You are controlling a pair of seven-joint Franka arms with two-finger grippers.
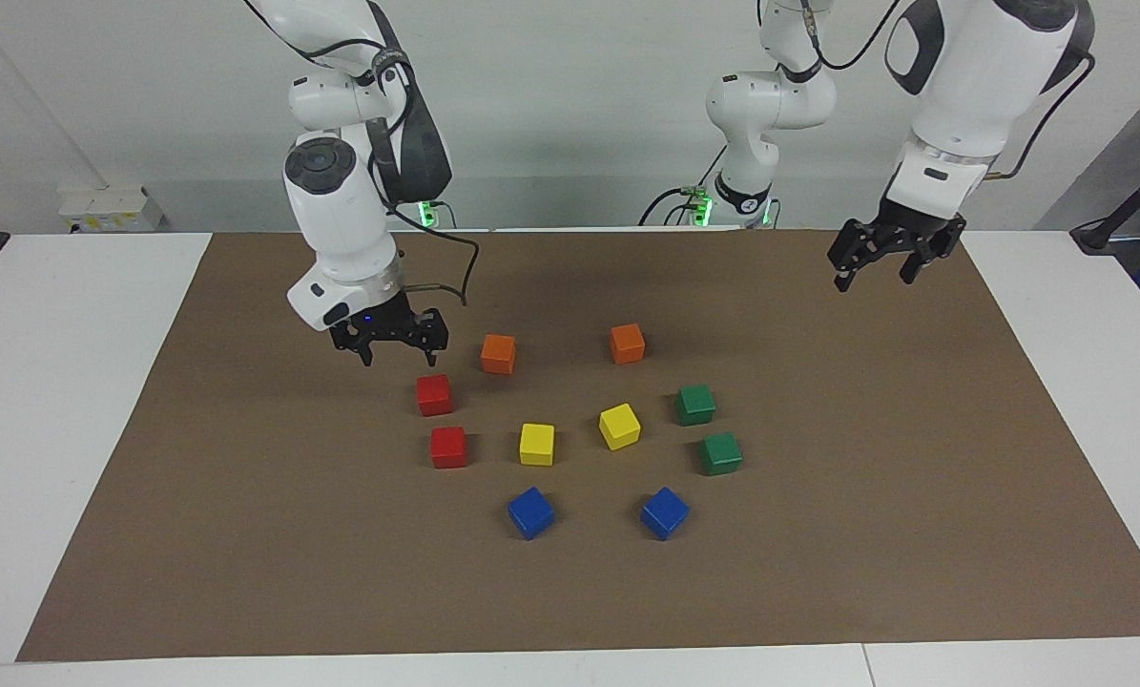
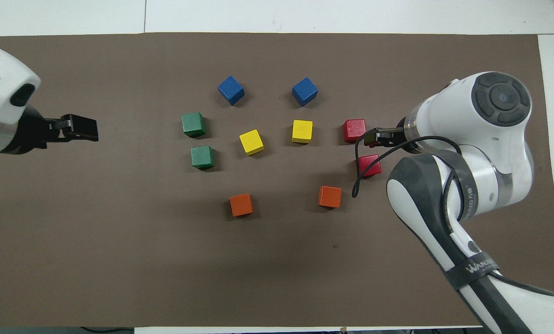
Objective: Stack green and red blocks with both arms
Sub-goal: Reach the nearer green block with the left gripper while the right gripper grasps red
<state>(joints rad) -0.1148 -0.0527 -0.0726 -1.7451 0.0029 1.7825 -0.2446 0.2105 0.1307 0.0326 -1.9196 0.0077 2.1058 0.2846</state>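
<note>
Two red blocks lie on the brown mat toward the right arm's end, one nearer to the robots [image 1: 433,394] [image 2: 369,165] and one farther [image 1: 448,447] [image 2: 354,130]. Two green blocks lie toward the left arm's end, one nearer [image 1: 695,405] [image 2: 202,157] and one farther [image 1: 720,453] [image 2: 193,124]. My right gripper [image 1: 396,353] [image 2: 372,138] is open and empty, raised over the mat beside the red blocks. My left gripper [image 1: 872,275] [image 2: 83,128] is open and empty, raised over the mat well apart from the green blocks.
Two orange cubes [image 1: 498,353] [image 1: 627,343] lie nearest the robots. Two yellow cubes [image 1: 536,444] [image 1: 619,426] sit in the middle and two blue cubes [image 1: 530,512] [image 1: 664,512] farthest. The brown mat [image 1: 245,534] covers a white table.
</note>
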